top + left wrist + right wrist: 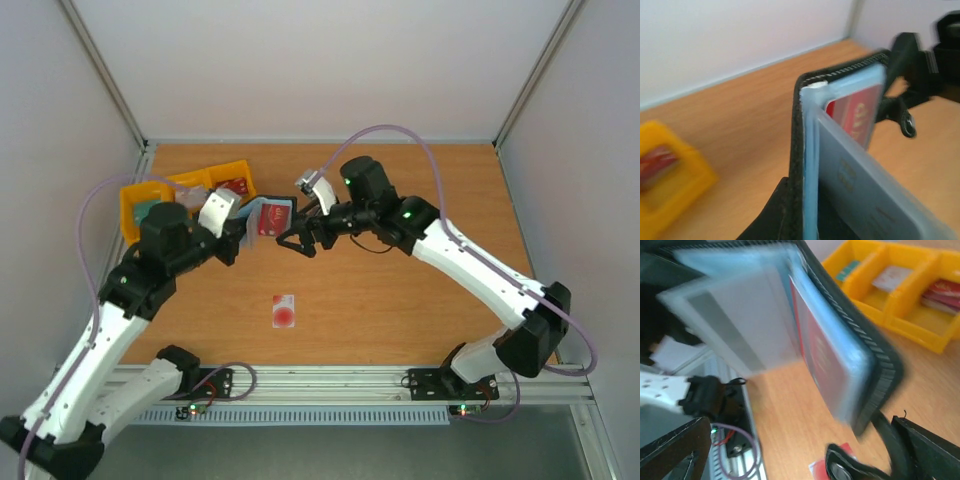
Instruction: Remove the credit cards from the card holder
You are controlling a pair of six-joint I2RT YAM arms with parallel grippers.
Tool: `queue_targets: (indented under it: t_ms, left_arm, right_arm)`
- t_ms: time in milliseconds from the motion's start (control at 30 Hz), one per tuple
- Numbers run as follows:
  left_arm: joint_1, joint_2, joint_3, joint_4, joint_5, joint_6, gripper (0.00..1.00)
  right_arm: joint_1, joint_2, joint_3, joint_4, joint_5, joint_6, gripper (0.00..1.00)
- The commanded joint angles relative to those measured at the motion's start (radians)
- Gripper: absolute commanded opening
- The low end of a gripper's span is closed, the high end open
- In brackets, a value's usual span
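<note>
A white rectangular card with a red circle [284, 311] lies nearest on the wooden table [400, 320]. Beyond it, the left end effector [243, 228] clamps the black bifold card holder [270, 215] aloft, with the right end effector [297, 245] spread open beside it. All the views reveal a dark red card [855, 111], apparently pocketed.

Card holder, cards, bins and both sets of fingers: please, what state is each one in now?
card holder, open, held up off the table
dark red card, inside a holder pocket
white card with red circle, out, flat on the table
left fingers, shut on the card holder
right fingers, open, close to the card holder
yellow bins, holding cards
</note>
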Motion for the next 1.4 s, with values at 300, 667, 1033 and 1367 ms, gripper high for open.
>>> queue_targets:
  t_ms: [300,667,1033,1367]
  left_arm:
    - [-0.068,0.295,0.340,-0.546,-0.618,0.351,0.00]
    - [-0.042,0.301,0.435,-0.610,-0.119,0.133,0.00]
    - [0.009,0.166,0.358,-0.456,0.375,0.031,0.00]
    - [0.044,0.130,0.295,-0.345,0.541,-0.063,0.00]
  right_arm:
    - [-0.143,0.033,-0.211,0.321,-0.013,0.261,0.99]
    - [-0.117,0.045,-0.276,0.568,-0.234,0.270,0.98]
    - [-0.105,0.027,-0.310,0.582,-0.474,0.161,0.86]
    - [-0.108,-0.102,-0.333,0.450,-0.626,0.054,0.26]
